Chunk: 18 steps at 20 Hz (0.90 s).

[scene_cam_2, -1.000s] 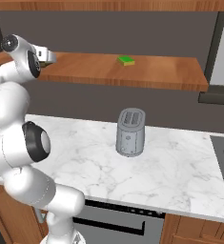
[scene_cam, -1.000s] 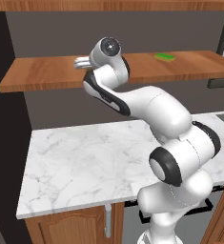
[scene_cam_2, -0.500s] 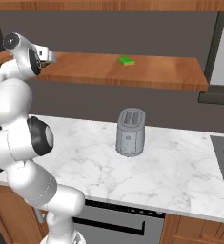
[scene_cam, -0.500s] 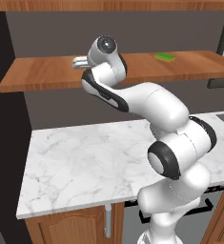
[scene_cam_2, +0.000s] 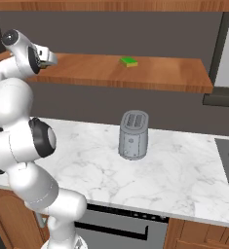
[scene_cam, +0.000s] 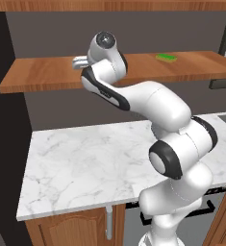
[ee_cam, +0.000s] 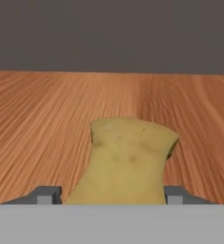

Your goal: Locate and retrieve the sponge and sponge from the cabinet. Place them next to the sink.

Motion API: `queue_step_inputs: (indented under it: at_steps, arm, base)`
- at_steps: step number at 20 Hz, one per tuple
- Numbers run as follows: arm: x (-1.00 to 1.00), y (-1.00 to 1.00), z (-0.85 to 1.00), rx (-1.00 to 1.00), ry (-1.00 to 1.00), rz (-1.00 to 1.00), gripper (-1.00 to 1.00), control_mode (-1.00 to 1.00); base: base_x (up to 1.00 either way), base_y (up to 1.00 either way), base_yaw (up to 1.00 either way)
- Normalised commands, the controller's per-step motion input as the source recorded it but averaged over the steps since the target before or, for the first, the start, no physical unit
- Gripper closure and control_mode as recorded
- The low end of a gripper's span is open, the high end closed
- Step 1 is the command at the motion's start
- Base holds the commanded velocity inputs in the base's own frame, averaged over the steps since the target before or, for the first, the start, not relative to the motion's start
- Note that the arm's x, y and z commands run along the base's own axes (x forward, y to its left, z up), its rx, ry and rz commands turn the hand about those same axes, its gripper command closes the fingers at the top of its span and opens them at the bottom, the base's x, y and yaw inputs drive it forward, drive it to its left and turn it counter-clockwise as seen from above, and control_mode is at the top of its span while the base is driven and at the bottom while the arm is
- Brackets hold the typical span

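The claw (ee_cam: 111,199), its two grey tips spread either side of a lumpy olive-yellow sponge (ee_cam: 127,159) lying between them on the reddish wood-grain cabinet shelf (ee_cam: 37,124), has a flat bright green sponge (scene_cam_2: 129,62) well off to its right along the same board.

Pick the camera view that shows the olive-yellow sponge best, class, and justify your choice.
The hand view: the olive-yellow sponge lies large and close on the shelf, between the gripper fingertips. In both base views the arm's hand covers that spot on the shelf, so neither reveals more than a sliver of the sponge.
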Motion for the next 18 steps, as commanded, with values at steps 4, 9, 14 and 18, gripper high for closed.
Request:
queue_step_inputs:
  at_steps: [4, 9, 14, 18]
  arm:
    - [0.00, 0.07, -0.05, 0.02, 0.00, 0.00, 1.00, -1.00]
    - [0.00, 0.06, -0.02, 0.01, 0.00, 0.00, 1.00, -1.00]
    - [-0.11, 0.03, 0.00, 0.01, -0.03, 0.00, 1.00, -1.00]
    - [-0.21, 0.00, 0.02, 0.01, -0.08, 0.00, 1.00, -1.00]
  base:
    - [0.00, 0.00, 0.00]
    - [0.00, 0.00, 0.00]
    - [0.00, 0.00, 0.00]
    - [0.00, 0.00, 0.00]
